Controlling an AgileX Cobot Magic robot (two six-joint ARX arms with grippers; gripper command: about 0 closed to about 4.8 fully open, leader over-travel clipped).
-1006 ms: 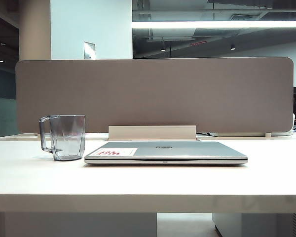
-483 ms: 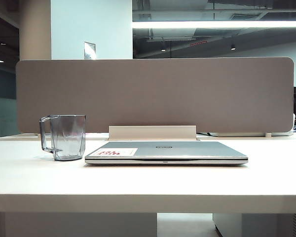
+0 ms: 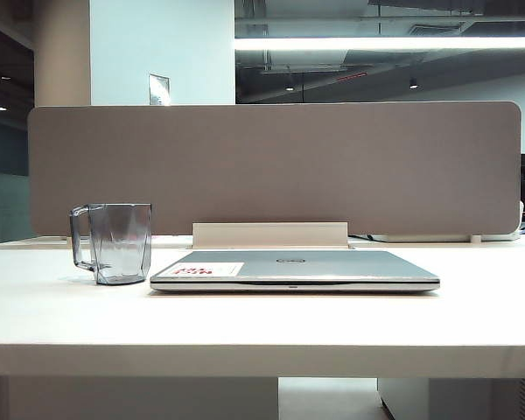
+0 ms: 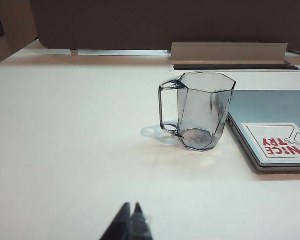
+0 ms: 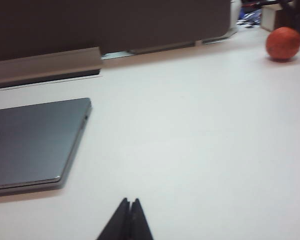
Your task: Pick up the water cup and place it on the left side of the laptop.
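The water cup (image 3: 120, 242), a smoky-grey faceted mug with a side handle, stands upright on the table just left of the closed silver laptop (image 3: 295, 269). The left wrist view shows the water cup (image 4: 202, 110) beside the laptop's stickered corner (image 4: 277, 130), a good way beyond my left gripper (image 4: 131, 206), which is shut and empty. My right gripper (image 5: 130, 201) is shut and empty too, over bare table near the other end of the laptop (image 5: 35, 142). Neither arm appears in the exterior view.
A grey partition screen (image 3: 271, 166) with a pale bracket (image 3: 269, 234) runs along the table's far edge behind the laptop. An orange ball (image 5: 283, 43) lies far off near the screen's end in the right wrist view.
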